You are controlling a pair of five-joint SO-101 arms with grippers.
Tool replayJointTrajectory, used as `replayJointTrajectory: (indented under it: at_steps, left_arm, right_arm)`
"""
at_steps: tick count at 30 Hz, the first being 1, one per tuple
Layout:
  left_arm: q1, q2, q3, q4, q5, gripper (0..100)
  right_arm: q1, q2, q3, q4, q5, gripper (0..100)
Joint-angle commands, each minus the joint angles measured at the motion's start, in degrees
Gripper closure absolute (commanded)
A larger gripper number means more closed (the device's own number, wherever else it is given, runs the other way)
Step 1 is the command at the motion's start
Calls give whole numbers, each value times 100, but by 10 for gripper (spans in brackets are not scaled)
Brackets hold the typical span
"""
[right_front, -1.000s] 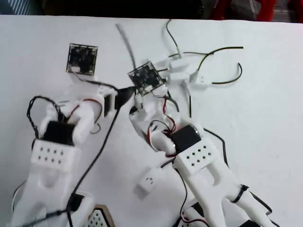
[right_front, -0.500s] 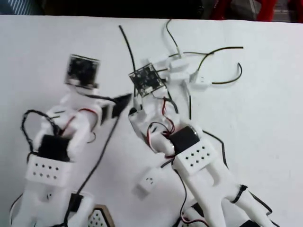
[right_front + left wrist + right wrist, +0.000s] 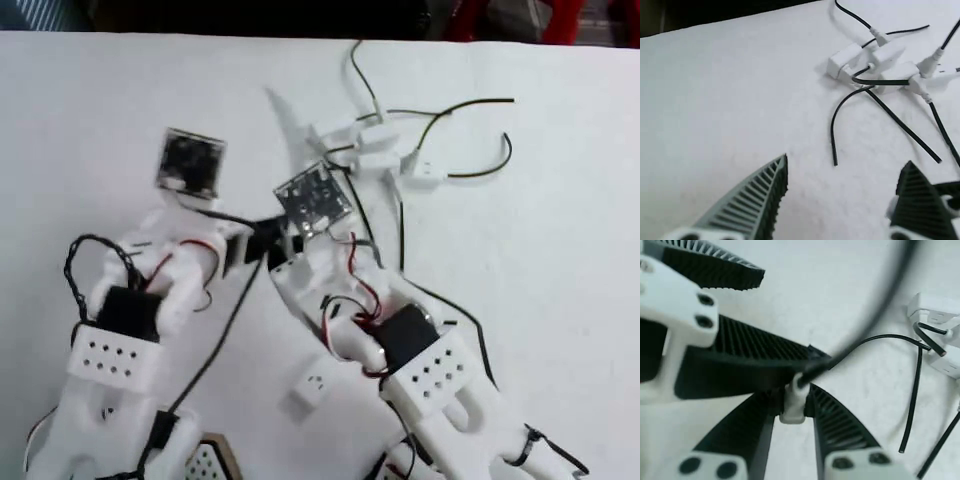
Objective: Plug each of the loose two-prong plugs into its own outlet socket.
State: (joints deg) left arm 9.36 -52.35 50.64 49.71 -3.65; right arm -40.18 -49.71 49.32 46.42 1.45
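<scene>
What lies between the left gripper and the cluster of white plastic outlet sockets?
A thin curved black cable end lies on the white table between the left gripper and the white outlet sockets, seen in the left wrist view.

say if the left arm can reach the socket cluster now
Probably yes: the left tool is open and faces the socket cluster across bare table, only a loose cord between; the right arm alongside may crowd it.

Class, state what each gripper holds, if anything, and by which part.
The right gripper pinches a plug by its white body. The left gripper is open and holds nothing.
</scene>
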Motion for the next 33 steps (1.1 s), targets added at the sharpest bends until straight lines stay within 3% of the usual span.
replayJointTrajectory:
  at_steps: [1, 9, 14, 16, 25, 33]
  left_arm:
    - [505, -136, -404, 325, -141, 657]
    - [391, -101, -387, 299, -132, 657]
    - [-22, -75, -440, 484, -167, 653]
    - [13, -75, -527, 756, -475, 653]
    - [1270, 1138, -1064, 2057, -1398, 652]
    - [2281, 2536, -1046, 2084, -1389, 652]
  right_arm:
    - [75, -163, -88, -13, -44, 981]
    - [435, -171, 79, -13, -44, 981]
    - [1516, -171, 62, -435, -105, 981]
    - [1974, -163, 70, -716, -492, 981]
    - [3521, -163, 79, -1473, -2075, 981]
    - [3934, -163, 440, -2088, -2382, 981]
